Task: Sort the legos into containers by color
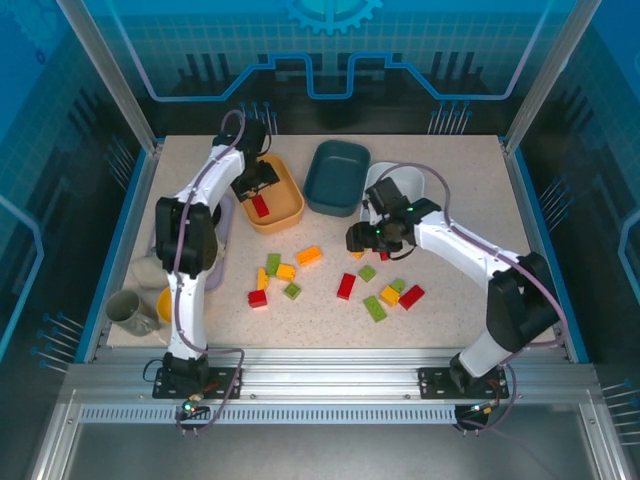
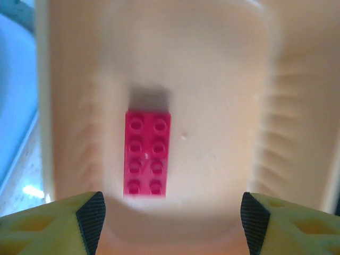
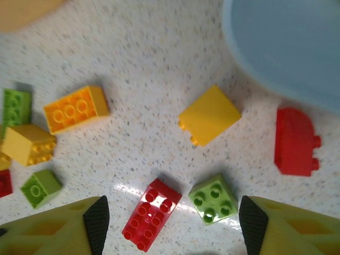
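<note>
Table (image 1: 460, 320): roughly a dozen loose legos (image 1: 346, 286)
Tubs: three, namely orange (image 1: 282, 207), teal (image 1: 335, 178), white (image 1: 410, 181)
In orange: one red eight-stud brick (image 2: 147, 154)
Left gripper (image 2: 171, 218), right gripper (image 3: 172, 226): gaping, empty

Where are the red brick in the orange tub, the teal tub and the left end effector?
red brick (image 2: 147, 154): left wrist view, centre of its studded top.
teal tub (image 1: 335, 178): top external view, bare floor.
left end effector (image 2: 171, 223): left wrist view, midway between its open fingertips.

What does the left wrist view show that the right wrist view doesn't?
Left wrist: a red oblong brick lying studs-up inside the orange tub. Right wrist: a yellow brick, a green brick and others loose on the table beside a pale tub. Both: the arm's own open, empty tool, left tool and right tool.
</note>
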Motion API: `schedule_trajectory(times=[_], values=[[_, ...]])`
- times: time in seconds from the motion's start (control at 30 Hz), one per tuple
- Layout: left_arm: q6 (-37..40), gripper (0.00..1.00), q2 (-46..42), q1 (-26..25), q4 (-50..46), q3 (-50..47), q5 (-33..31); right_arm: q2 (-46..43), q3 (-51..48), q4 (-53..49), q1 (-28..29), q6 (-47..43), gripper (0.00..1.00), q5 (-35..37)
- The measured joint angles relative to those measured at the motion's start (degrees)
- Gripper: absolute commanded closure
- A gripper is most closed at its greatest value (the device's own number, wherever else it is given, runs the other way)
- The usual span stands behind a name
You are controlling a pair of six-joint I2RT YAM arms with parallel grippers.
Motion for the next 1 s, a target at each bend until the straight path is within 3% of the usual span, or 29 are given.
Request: schedule_trajectory(times=[0.33, 0.6, 0.83, 0.93, 1.0], values=[[-2.38, 0.24, -32.50, -9.75, 17.29, -35.43, 5.62, 9.97, 5.01, -2.12, 6.03, 16.83, 0.16, 7.85], [-5.01, 0.22, -48.24, -12.52, 22.75, -54.58, 9.84, 16.72, 8.68, -1.92, 5.81, 24.92, 0.23, 13.11], [-6.10, 0.22, -60.08, -12.57, 22.75, -59.74, 11.13, 21.88, 12.37, -1.97, 4.13, 27.19, 0.40, 15.10], [-6.10, 0.22, -61.44, -12.57, 22.34, -60.24, 11.15, 22.14, 12.37, -2.29, 3.54, 27.43, 0.54, 15.34], [-6.05, 0.22, -61.48, -12.57, 21.99, -60.24, 11.13, 22.18, 12.52, -2.73, 3.45, 27.74, 0.70, 15.45]])
